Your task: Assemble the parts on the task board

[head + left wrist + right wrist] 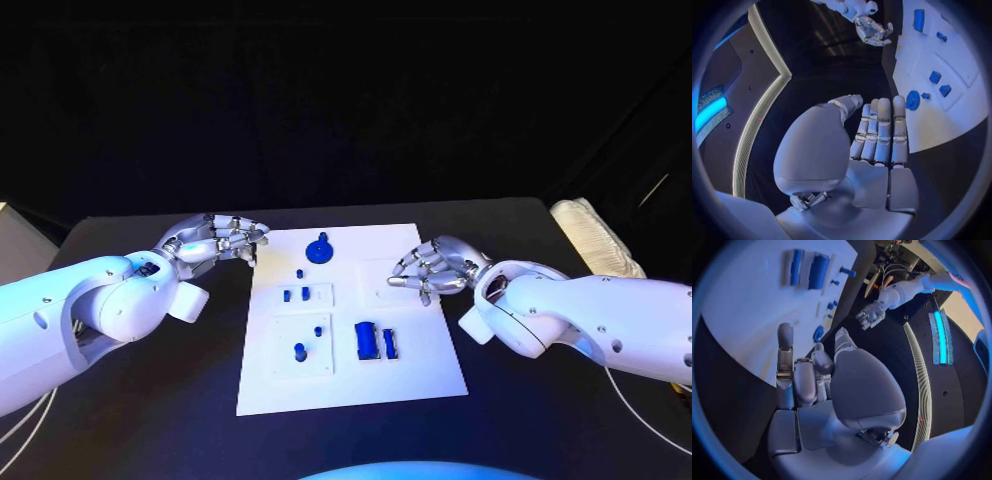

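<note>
**Task board** (418,375): white plate at the middle of the black bench (130,430), long side running 12 to 6 o'clock.

**Parts, blue:**
- Round piece with a small tab (320,250), toward 12 o'clock on the board.
- Small peg (300,272) just below it.
- Two short pieces (296,294) side by side on a raised square, left of centre.
- Small dot (317,328) and upright peg (300,351) on a second square, toward 7 o'clock.
- Two long blocks (375,341) side by side, with a clear gap between them, at about 6 o'clock of centre.

**Left hand** (216,240): off the board's 10 o'clock corner, above the bench. Its wrist view shows the fingers (882,132) straight and close together, palm bare, holding nothing.

**Right hand** (430,270): over the board's 3 o'clock edge, fingers partly curled; nothing seen in it, though the fingertips are small in the head view and a tiny piece could perhaps escape notice.

**Step in hand:** cannot be settled. Pieces in place with both hands off them fits either a board waiting to be worked or one already set. Whether each piece is seated or merely lying there cannot be told. Any further move would call for a fine pinch on small pieces.

**Brands, labels, writing:** none legible.
</note>
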Motion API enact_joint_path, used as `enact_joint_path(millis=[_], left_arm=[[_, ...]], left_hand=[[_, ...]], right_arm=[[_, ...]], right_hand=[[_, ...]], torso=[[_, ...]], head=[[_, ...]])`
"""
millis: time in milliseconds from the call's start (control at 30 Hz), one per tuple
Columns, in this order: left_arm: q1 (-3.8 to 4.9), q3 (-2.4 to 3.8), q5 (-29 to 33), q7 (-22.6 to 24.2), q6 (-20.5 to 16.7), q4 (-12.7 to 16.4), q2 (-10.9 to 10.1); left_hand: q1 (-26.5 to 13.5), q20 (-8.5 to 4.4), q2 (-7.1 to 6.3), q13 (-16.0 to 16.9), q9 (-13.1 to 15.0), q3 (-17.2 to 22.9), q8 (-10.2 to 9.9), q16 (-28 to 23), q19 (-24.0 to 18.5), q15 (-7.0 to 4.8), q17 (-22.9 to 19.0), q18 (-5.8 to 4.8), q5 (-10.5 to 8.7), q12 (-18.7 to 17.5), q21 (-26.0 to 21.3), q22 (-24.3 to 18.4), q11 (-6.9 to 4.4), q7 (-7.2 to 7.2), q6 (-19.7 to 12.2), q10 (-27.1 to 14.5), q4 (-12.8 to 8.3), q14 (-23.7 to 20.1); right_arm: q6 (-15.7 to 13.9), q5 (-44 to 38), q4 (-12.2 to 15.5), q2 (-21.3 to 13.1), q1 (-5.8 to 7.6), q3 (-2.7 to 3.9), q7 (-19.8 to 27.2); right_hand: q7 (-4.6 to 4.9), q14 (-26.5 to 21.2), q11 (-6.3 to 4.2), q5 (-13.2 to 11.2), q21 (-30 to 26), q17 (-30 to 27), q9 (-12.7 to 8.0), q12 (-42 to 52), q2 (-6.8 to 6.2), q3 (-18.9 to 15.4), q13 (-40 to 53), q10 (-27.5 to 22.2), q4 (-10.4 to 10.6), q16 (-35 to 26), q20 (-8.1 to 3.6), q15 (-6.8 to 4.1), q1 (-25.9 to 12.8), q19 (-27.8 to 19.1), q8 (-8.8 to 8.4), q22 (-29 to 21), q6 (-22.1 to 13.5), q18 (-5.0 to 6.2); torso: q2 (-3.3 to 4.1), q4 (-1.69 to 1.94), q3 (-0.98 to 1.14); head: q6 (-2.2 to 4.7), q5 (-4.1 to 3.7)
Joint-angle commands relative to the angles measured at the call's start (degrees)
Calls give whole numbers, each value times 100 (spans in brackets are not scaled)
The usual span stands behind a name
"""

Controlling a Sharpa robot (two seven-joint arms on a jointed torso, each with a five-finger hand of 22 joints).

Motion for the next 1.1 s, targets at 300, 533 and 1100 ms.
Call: enact_joint_path(millis=[300,533,1100], left_arm=[[-95,11,918,1260,-1040,-1080,693],[-107,9,741,1001,-912,-1457,943],[-551,206,804,1421,-2794,-78,742]], left_hand=[[410,552,153,-1058,-411,-896,-445,-3514,-299,475,-1117,27,-239,-1550,-2901,-2011,218,-126,-401,-214,568,-692],[-2010,-1002,1243,-1451,-2333,-2768,-1909,-6158,-4544,-400,-2655,-1018,-1616,-2838,-4956,-4190,-716,-1063,-4859,-5385,-1068,-5023],[-7970,-1002,1243,-1451,-2333,-2768,-1909,-6158,-4544,-400,-2655,-1018,-1616,-2838,-4956,-4190,-716,-1063,-4859,-5385,-1068,-5023]], right_arm=[[-10,2056,-1775,936,160,122,1798],[-61,1861,-2176,1230,167,157,1544],[-1157,3503,-1005,1310,-629,927,2699]], right_hand=[[49,-1511,151,27,-1133,-2405,-319,-3272,228,257,-3795,-474,70,-3490,316,229,804,-900,-106,-1718,54,61],[-762,-3769,-309,-544,-1494,-6342,-2173,-5095,467,334,-7097,-2453,-1603,-7066,-523,86,-1861,-7052,-2061,-6237,-5220,-983],[-762,-7939,-309,-544,-1494,-6342,-2173,-5095,467,334,-7097,-6919,-1603,-7066,-523,86,-8026,-7052,-2061,-6237,-5220,-983]], torso=[[-244,41,-43],[-238,38,-39],[-657,-329,120]], head=[[503,78],[540,102],[865,668]])
